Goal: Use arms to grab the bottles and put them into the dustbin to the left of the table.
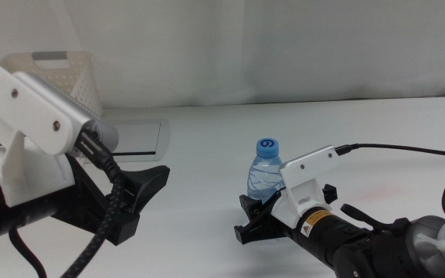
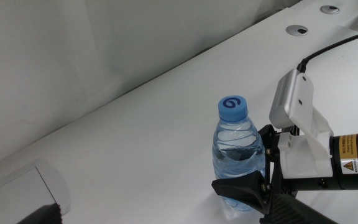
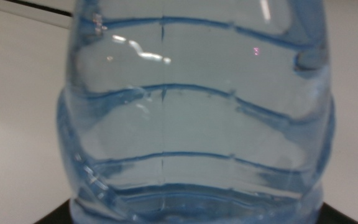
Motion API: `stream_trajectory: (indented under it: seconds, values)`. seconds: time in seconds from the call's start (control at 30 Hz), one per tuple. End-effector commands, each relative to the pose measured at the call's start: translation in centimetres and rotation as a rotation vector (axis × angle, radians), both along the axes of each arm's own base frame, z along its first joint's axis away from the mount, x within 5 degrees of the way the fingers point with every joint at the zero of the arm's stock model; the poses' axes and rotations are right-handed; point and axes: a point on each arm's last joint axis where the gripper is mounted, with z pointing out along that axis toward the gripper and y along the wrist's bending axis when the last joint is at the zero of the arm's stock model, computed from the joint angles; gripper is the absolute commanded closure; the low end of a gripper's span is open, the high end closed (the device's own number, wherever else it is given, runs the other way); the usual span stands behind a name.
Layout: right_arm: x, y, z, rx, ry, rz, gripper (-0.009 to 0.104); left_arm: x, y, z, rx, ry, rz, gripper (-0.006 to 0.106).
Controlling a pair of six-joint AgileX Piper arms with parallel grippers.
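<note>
Worktop (image 1: pixel 361 147) white and plain, carrying little beyond one bottle. Grey panel (image 1: pixel 134 137) set flat into it, well behind and to the left of the water bottle (image 1: pixel 266 171). White perforated dustbin (image 1: pixel 60 73) beyond that panel, at the far left edge, partly hidden by the left arm's white housing. Two round grommet holes (image 2: pixel 301 29) in the worktop surface, far behind the bottle in the left wrist view. Nothing between bottle and dustbin except the left gripper (image 1: pixel 134 197).

Water bottle upright near the middle of the worktop, clear ribbed body, blue cap (image 1: pixel 267 145) on top. Right gripper (image 1: pixel 259 215) low against the bottle's base, dark jaws either side of the lower body and spread to about the bottle's width; cannot tell whether pressing on it or merely alongside. Ribbed wall of the bottle filling the right wrist view (image 3: pixel 191 124), very close.

Left gripper well to the left of the bottle, apart from it, high over the worktop; jaw spacing not clear from these views.
</note>
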Motion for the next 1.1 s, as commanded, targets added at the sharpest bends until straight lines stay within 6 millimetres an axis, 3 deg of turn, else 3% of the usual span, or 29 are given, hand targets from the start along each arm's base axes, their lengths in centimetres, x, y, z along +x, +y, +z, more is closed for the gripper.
stream_trajectory:
  seconds: [0.0, 0.1, 0.23, 0.37, 0.63, 1.07]
  values:
    - [0.0, 0.3, -0.1, -0.003, -0.019, 0.019, 0.080, -0.2, -0.1, -0.1, -0.009, 0.009, -0.004, 0.013]
    - [0.0, 0.3, -0.4, -0.013, -0.020, 0.025, 0.063, -0.2, -0.1, -0.1, -0.009, 0.009, -0.004, 0.013]
    - [0.1, 0.3, -0.2, -0.002, -0.038, 0.020, 0.026, -0.2, -0.1, -0.1, -0.009, 0.009, -0.004, 0.013]
    - [0.3, 0.2, 0.0, 0.014, -0.054, 0.003, 0.006, -0.2, -0.1, -0.1, -0.009, 0.009, -0.004, 0.013]
    - [0.0, 0.1, 1.3, 0.027, -0.023, 0.003, 0.004, -0.2, -0.1, -0.1, -0.009, 0.009, -0.004, 0.013]
    - [-3.0, -1.3, 8.5, -0.039, 0.048, 0.179, 0.004, -0.1, -0.1, 0.0, -0.015, -0.002, -0.002, 0.013]
